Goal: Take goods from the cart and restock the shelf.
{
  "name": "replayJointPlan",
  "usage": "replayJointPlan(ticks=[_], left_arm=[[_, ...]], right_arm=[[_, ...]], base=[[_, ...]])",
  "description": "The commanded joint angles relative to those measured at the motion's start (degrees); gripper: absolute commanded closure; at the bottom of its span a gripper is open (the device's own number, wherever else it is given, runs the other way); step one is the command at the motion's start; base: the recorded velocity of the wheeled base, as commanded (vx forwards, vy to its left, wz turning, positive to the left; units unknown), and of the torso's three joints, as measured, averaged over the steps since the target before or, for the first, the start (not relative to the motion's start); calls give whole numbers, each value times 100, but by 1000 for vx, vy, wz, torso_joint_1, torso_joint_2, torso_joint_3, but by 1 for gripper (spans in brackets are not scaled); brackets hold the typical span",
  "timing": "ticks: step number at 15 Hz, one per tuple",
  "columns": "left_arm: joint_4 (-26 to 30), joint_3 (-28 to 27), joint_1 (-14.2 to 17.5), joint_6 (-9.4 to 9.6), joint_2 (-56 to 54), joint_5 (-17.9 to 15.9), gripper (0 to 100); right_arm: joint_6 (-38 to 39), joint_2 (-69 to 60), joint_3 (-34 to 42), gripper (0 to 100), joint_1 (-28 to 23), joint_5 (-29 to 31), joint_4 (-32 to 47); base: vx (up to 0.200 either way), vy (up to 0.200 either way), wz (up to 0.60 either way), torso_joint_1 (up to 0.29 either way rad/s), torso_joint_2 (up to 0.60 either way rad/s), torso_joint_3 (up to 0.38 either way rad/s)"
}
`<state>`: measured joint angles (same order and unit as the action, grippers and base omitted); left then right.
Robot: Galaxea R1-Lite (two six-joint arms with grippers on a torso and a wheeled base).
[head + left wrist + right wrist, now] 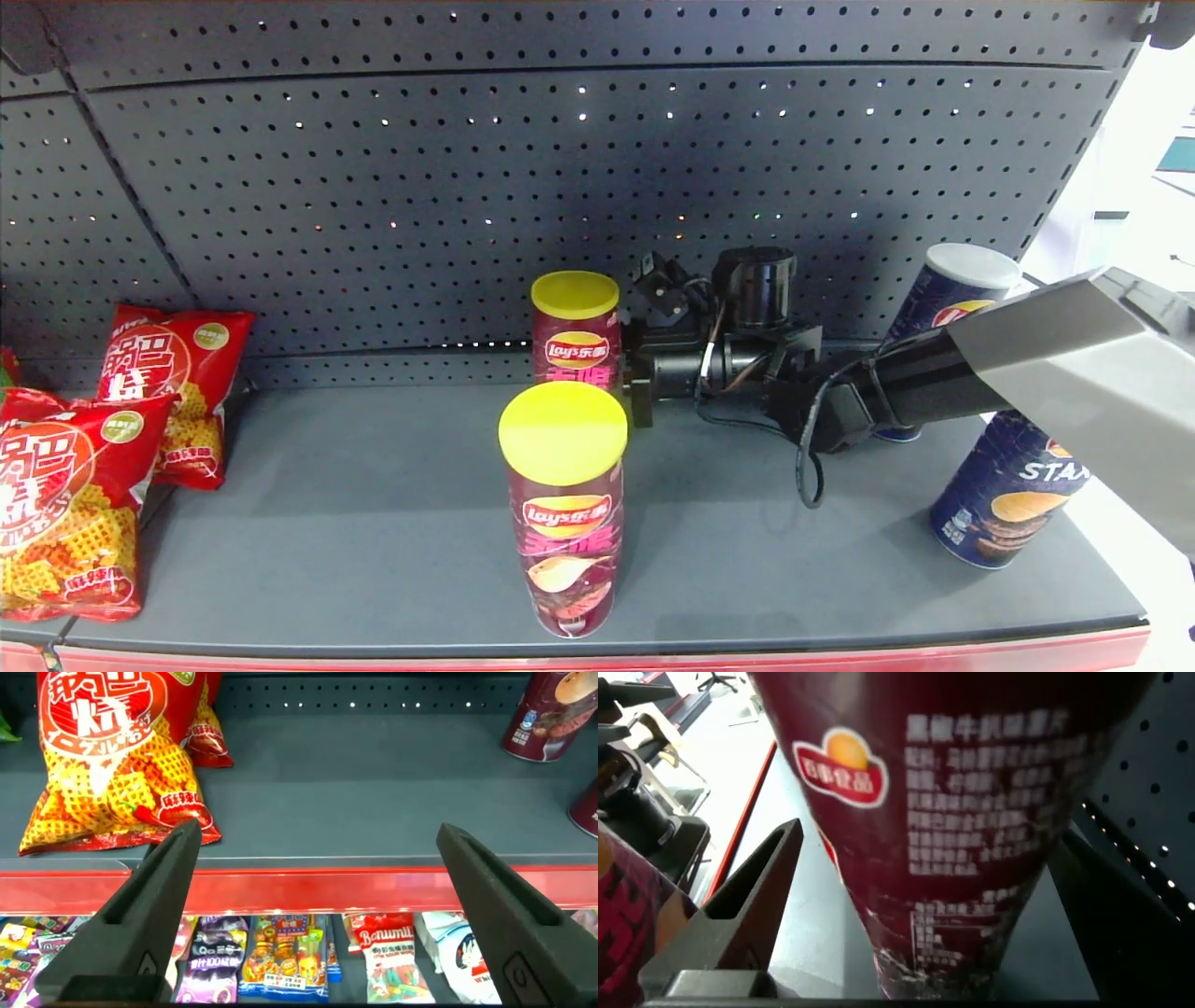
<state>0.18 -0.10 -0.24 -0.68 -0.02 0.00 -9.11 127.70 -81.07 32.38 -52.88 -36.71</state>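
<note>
Two maroon chip cans with yellow lids stand upright on the grey shelf [373, 523], one behind the other. The front can [564, 504] is near the shelf's edge. The rear can [575, 327] stands by the pegboard, and my right gripper [637, 392] reaches it from the right. In the right wrist view that can [952, 812] sits between the spread fingers [738, 924], with thin gaps on both sides. My left gripper [318, 896] is open and holds nothing, below and in front of the shelf's red front edge [299, 882].
Two red snack bags [177, 392] [65, 504] lean at the shelf's left end. Two blue chip cans stand at the right, one at the back [952, 289] and one in front [1004, 485]. Candy packets [290, 957] fill the lower shelf.
</note>
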Motion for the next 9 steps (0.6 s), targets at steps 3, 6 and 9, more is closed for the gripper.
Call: replayJointPlan(ticks=[3, 6, 9], left_arm=[[-1, 1, -2, -2, 2, 0, 0], [-1, -8, -2, -2, 2, 0, 0], [-1, 1, -2, -2, 2, 0, 0]], right_arm=[[-21, -289, 495, 0, -267, -3, -21], [-144, -623, 873, 0, -707, -12, -21], [-267, -1027, 1330, 0, -935, -38, -21]], base=[[0, 0, 0, 0, 0, 0], [0, 0, 0, 0, 0, 0], [0, 0, 0, 0, 0, 0]])
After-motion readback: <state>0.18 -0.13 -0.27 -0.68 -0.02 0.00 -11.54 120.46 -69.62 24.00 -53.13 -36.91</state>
